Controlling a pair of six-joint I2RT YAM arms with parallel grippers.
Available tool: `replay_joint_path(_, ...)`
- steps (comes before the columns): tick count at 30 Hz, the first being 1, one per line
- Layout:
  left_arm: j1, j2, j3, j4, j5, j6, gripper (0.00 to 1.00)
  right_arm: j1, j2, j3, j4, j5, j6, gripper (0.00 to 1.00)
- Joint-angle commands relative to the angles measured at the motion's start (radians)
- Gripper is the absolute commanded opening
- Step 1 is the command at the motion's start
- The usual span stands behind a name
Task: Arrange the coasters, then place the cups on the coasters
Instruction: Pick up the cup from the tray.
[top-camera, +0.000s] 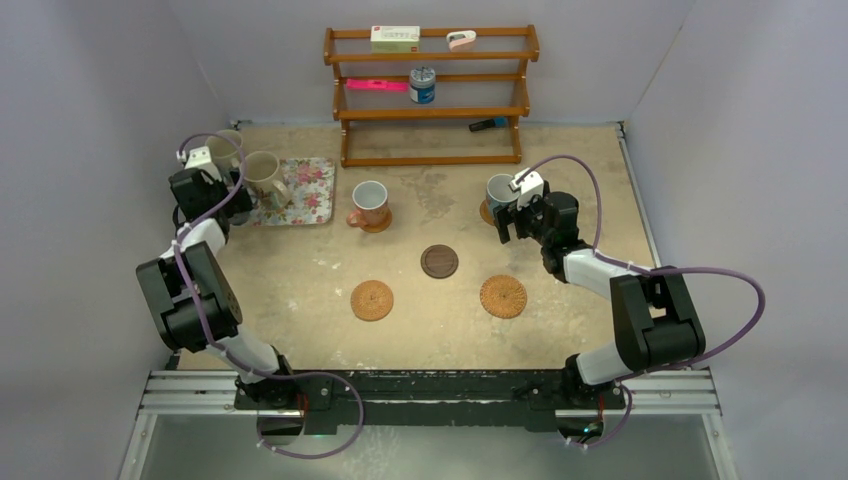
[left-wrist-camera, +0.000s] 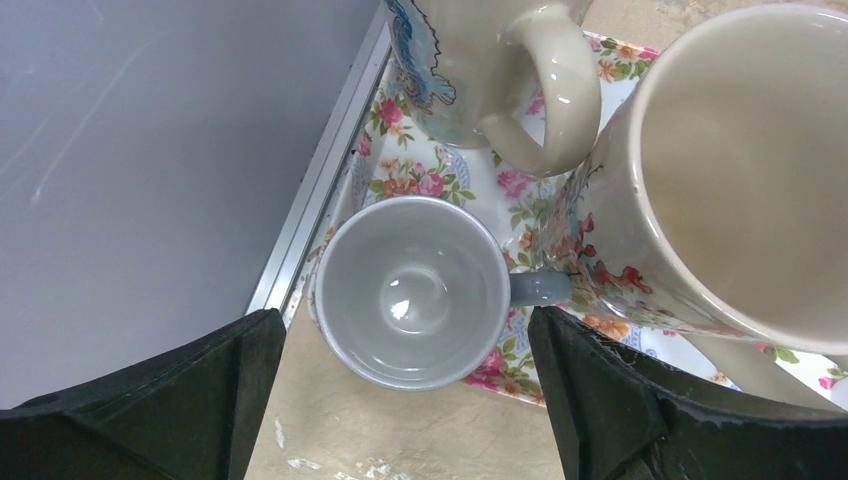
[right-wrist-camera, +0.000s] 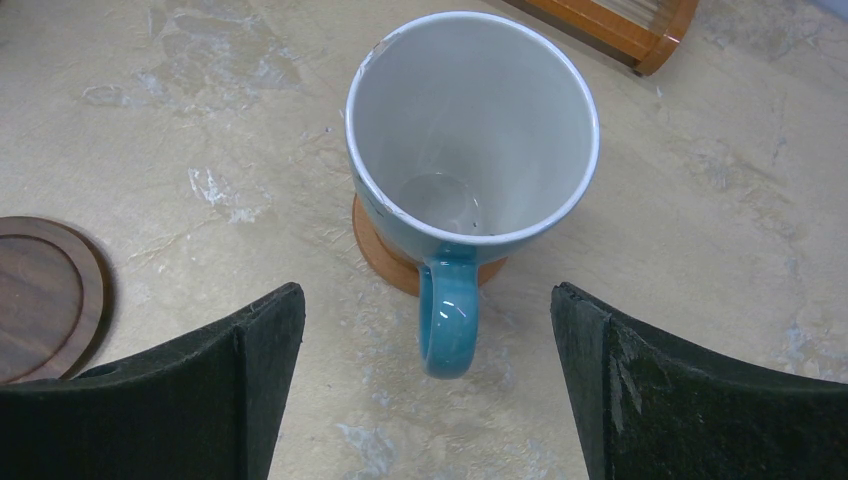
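Top external view: the left end effector (top-camera: 232, 180) is at the far left of the counter (top-camera: 300, 280), over the flowered tray (top-camera: 312, 190). The right end effector (top-camera: 507, 226) is right of centre.

Left wrist view: the jaws are spread wide and grip nothing. The small grey cup (left-wrist-camera: 412, 290) stands upright below the gap, at the tray's near corner. Room is tight here.
- The metal edge strip (left-wrist-camera: 315, 195) and the wall (left-wrist-camera: 140, 150) run just beside the cup on one side.
- On the other side its handle points at the big cream cup (left-wrist-camera: 740, 170). Touching or just apart, cannot tell.
- The second cream cup (left-wrist-camera: 470, 60) is just beyond.

Right wrist view: the jaws are wide apart and hold nothing. The blue cup (right-wrist-camera: 470, 130) is upright on an orange coaster (right-wrist-camera: 385, 255), handle toward the camera. Bare counter lies on both sides of it. The dark brown coaster (right-wrist-camera: 45, 295) is well apart, and the foot of the rack (right-wrist-camera: 620, 25) is beyond.

Top external view, centre:
- The orange-brown cup (top-camera: 369, 203) sits on a round coaster (top-camera: 381, 226).
- The left woven coaster (top-camera: 371, 300) and right woven coaster (top-camera: 503, 296) are bare, with open counter around each.
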Motion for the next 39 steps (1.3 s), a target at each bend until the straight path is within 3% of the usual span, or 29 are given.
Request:
replay_joint_path(1, 0.009, 0.027, 0.056, 0.033, -0.001, 0.002, 1.00, -0.002, -0.018, 0.033, 0.025, 0.005, -0.004, 0.94)
replay_joint_path(10, 0.014, 0.092, 0.085, 0.055, 0.012, 0.003, 1.00, -0.002, -0.019, 0.033, 0.027, 0.005, -0.004, 0.94)
replay_joint_path(15, 0.021, 0.090, 0.074, 0.067, 0.041, 0.003, 0.87, -0.002, -0.015, 0.035, 0.026, 0.005, -0.004, 0.94)
replay_joint_path(21, 0.024, 0.033, 0.021, 0.096, 0.046, -0.001, 0.59, -0.002, -0.015, 0.035, 0.026, 0.004, -0.003, 0.94)
replay_joint_path(39, 0.027, -0.240, -0.069, 0.032, 0.149, 0.010, 0.36, -0.002, -0.023, 0.032, 0.024, 0.000, -0.003, 0.94)
